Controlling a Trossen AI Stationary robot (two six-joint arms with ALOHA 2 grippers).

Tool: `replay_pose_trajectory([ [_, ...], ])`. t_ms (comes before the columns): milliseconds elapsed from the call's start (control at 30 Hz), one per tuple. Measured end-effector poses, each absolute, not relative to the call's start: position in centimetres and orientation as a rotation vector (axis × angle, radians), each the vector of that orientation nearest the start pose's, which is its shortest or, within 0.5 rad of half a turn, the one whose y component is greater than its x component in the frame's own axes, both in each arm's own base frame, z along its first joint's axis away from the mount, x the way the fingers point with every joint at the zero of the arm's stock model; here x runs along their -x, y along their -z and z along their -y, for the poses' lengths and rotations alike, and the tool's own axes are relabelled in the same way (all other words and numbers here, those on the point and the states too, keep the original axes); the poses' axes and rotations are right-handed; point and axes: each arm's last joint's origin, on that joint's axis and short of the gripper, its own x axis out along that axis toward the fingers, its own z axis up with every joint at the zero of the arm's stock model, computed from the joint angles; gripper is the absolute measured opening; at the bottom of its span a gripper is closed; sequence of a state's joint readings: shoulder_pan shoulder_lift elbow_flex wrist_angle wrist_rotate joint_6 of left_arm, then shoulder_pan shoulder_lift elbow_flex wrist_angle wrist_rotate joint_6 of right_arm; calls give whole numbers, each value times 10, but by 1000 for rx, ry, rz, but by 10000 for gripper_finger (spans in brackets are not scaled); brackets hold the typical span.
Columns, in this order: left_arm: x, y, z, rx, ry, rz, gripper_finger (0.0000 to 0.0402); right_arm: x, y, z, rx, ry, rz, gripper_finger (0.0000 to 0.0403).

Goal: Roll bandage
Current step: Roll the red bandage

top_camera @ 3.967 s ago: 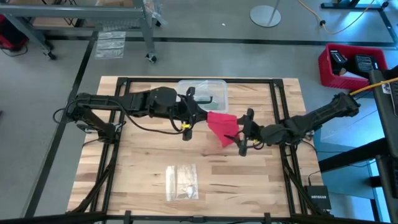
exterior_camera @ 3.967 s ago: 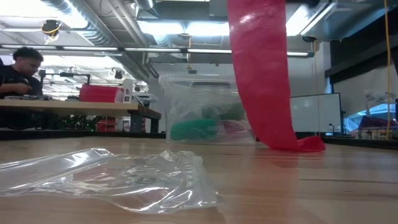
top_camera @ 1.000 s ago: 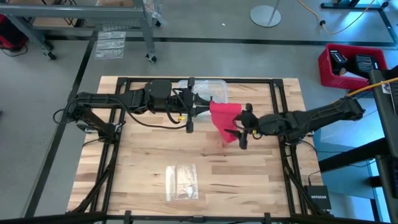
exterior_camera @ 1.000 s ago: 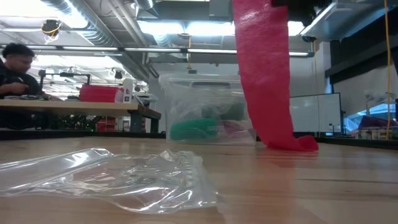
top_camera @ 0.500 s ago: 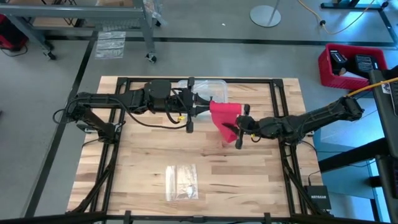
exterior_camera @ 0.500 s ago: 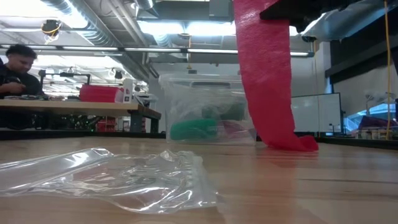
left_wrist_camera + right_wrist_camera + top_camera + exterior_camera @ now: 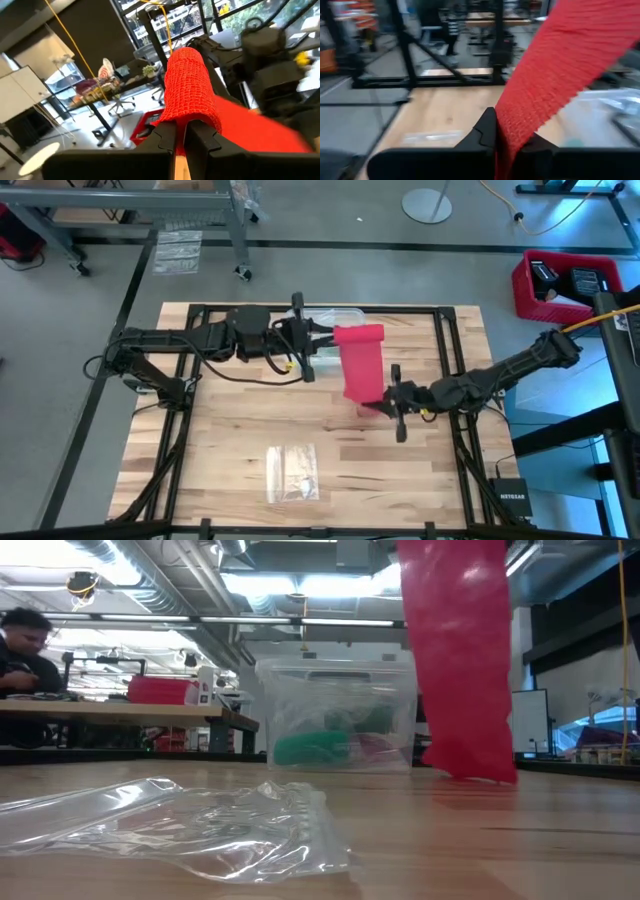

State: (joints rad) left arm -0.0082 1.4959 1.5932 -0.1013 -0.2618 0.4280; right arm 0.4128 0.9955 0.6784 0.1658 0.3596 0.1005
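We found the long red woven fabric bandage (image 7: 360,363) stretched as a flat band between the two grippers, just above the centre of the high view. Its long axis ran from the upper middle of that frame, where a wound red roll sat at the left gripper (image 7: 318,345), down and slightly right to the right gripper (image 7: 388,406) a little right of centre. So the coming winding would, in our judgement, turn on this: the roll lay at the left jaws, and the free length fed from the right jaws, with the band taut between them.

In the left wrist view the left gripper's (image 7: 181,136) jaws were clenched on the roll's end, the red cylinder (image 7: 189,89) rising straight ahead of them. In the right wrist view the right gripper's (image 7: 506,136) jaws were pinched on the strip, which ran away from them as a wide mesh ribbon (image 7: 560,60).

In the low view the band (image 7: 460,660) hung at the upper right of the frame, its lower edge near the wooden table (image 7: 420,840); we could not tell whether it touched. The cloth looked soft, open-weave and slightly stretchy.
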Motion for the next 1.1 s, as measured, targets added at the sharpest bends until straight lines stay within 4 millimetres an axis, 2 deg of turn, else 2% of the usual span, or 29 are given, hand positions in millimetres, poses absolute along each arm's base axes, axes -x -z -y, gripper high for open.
replay_pose_trajectory([
  [100, -334, -451, -11, -446, -270, -58, 11, -207, -296, -90, -42, -98, -144, 5],
  [433, -332, -451, -28, -472, -367, -87, 11, -210, -331, -122, -8, -215, -84, 3],
  [567, -332, -451, -29, -469, -371, -86, 11, -213, -336, -127, 12, -222, -116, 4],
  [733, -333, -450, -28, -470, -360, -85, 11, -213, -330, -124, -33, -152, -180, 11],
  [833, -333, -451, -26, -469, -345, -79, 11, -213, -326, -120, -67, -31, -206, 44],
  [1000, -333, -450, -26, -468, -341, -82, 11, -214, -321, -109, -20, 182, -227, 141],
  [1100, -333, -448, -26, -470, -338, -103, 11, -215, -317, -100, 8, 229, -271, 196],
])
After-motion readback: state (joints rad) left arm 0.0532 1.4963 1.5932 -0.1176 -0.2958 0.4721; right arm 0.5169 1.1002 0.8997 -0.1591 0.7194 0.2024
